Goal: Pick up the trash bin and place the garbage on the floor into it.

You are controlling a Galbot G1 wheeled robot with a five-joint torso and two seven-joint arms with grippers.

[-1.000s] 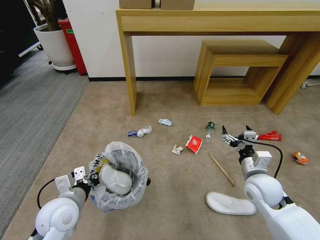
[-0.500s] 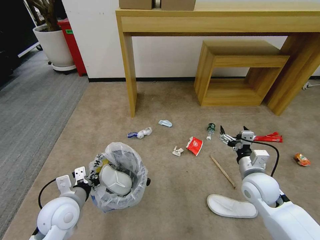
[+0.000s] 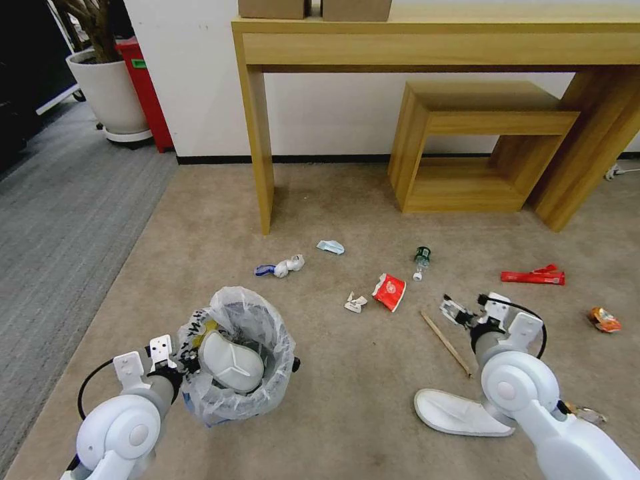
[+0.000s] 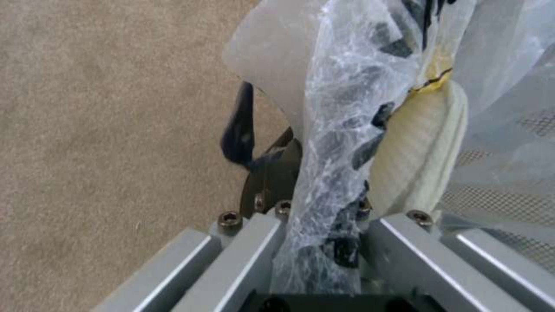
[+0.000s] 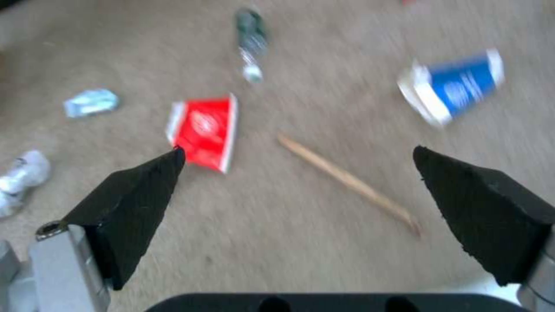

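Left pincer (image 3: 175, 361) clamped on rim of small round trash bin lined with crinkled clear plastic (image 3: 235, 353), white slipper (image 3: 230, 361) inside | flattened red paper cup (image 3: 389, 291) on carpet | wooden stick (image 3: 445, 341) beside | right pincer (image 3: 468, 310) spread wide, empty, above carpet near stick.

A wooden desk (image 3: 427, 40) stands against the white wall (image 3: 200, 80), with a low wooden shelf (image 3: 477, 143) under it. Two boxes (image 3: 313, 8) sit on top (cut off by the edge). A white planter (image 3: 110, 93) and a red bin (image 3: 147, 93) stand beside grey carpet (image 3: 60, 220).
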